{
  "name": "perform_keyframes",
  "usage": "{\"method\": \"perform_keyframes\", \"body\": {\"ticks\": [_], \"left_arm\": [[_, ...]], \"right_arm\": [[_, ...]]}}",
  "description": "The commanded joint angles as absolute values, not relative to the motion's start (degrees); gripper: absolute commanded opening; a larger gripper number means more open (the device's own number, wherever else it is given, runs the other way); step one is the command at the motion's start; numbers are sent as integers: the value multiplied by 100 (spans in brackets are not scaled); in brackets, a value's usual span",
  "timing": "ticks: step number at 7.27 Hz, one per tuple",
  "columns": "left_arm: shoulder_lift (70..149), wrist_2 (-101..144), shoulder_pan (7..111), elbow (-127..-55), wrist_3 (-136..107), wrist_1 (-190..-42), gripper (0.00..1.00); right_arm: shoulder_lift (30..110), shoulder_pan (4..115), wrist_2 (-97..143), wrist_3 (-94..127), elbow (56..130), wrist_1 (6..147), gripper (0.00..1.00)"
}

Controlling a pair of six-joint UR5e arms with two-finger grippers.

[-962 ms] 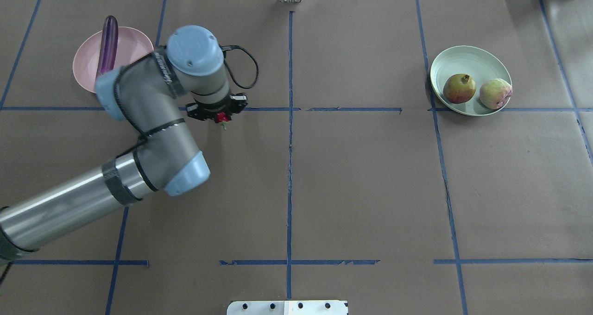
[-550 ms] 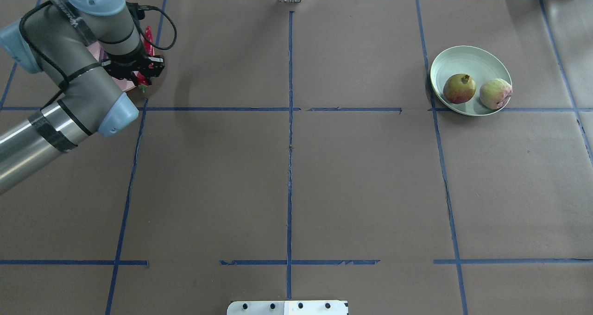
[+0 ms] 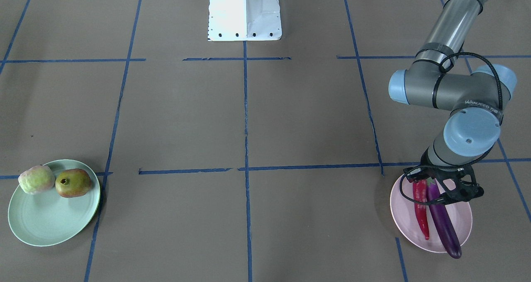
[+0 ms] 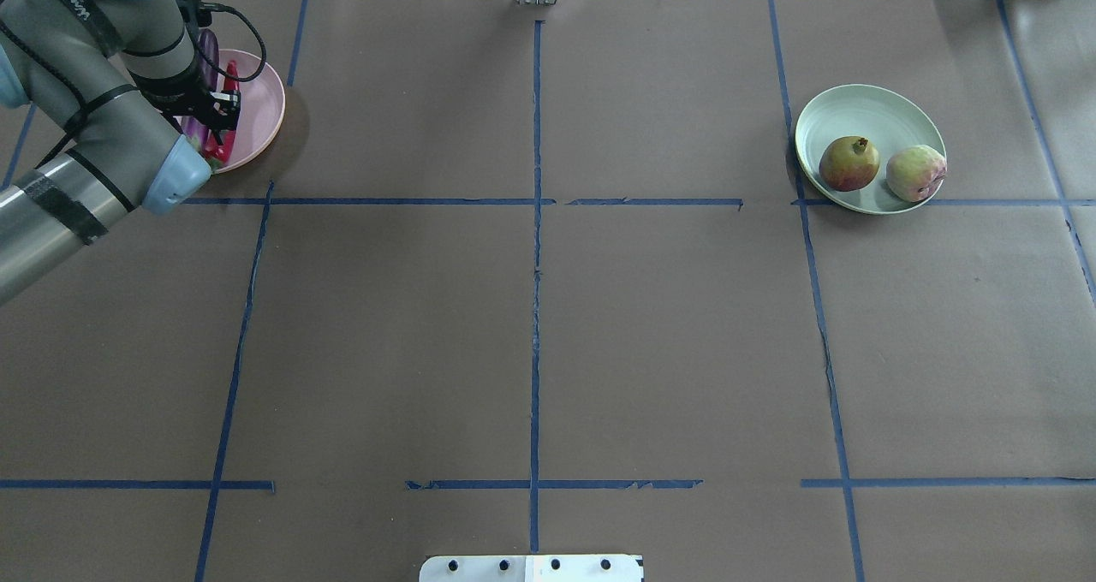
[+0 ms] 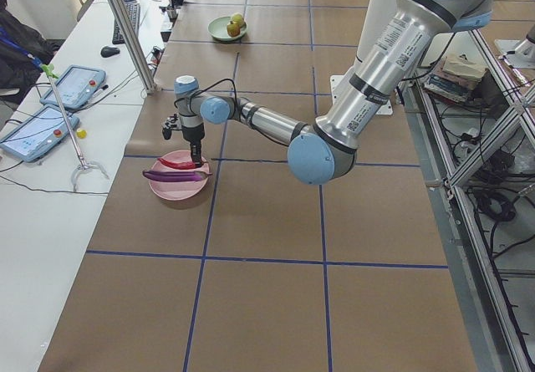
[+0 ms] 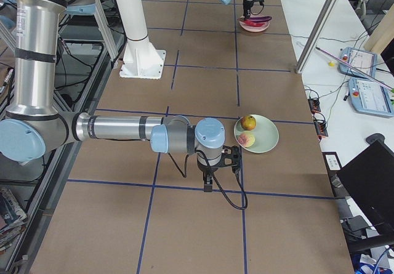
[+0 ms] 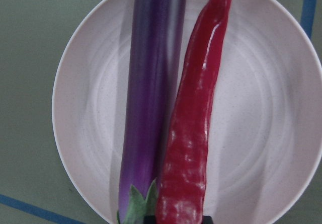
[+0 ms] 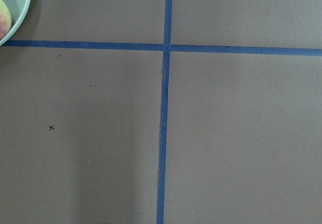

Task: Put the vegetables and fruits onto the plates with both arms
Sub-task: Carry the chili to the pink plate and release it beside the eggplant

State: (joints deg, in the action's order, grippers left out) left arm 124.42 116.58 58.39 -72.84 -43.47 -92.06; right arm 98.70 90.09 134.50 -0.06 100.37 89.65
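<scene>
Left end effector [image 3: 429, 187] hangs over the pink plate [image 3: 400, 207], fingers opening at the thick stem end of the chili [image 3: 421, 209]. In the wrist view the chili lies on the plate, so I judge it is just being released.

The chili runs parallel to the eggplant [image 3: 443, 220], just beside it. Laid lengthwise, both long items share one plate, though one end of the eggplant overhangs the rim.

The green plate [image 3: 45, 226], at the far end of the worktop [image 4: 668, 334], carries the red-green fruit [image 3: 73, 183] and the pale peach-like fruit [image 3: 36, 179], close together near its rim. Sorting is by kind.

Right end effector [image 6: 209, 181] hovers well above the worktop near the green plate. It is seen only side-on, but it is open and empty.

Remaining, by judgement: finish releasing the chili and lift clear.
</scene>
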Motion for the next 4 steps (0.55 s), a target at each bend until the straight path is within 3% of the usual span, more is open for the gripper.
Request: {"method": "perform_keyframes", "body": {"ticks": [1,4], "left_arm": [[12350,12615,6543,-7478,-3084,-9124,100],[10974,12981,7538,-8365,-860,-9114,100]], "right_arm": [[9870,9009,13439,-9,10028,8965,100],[9870,9009,13438,-26,10028,8965,100]]}}
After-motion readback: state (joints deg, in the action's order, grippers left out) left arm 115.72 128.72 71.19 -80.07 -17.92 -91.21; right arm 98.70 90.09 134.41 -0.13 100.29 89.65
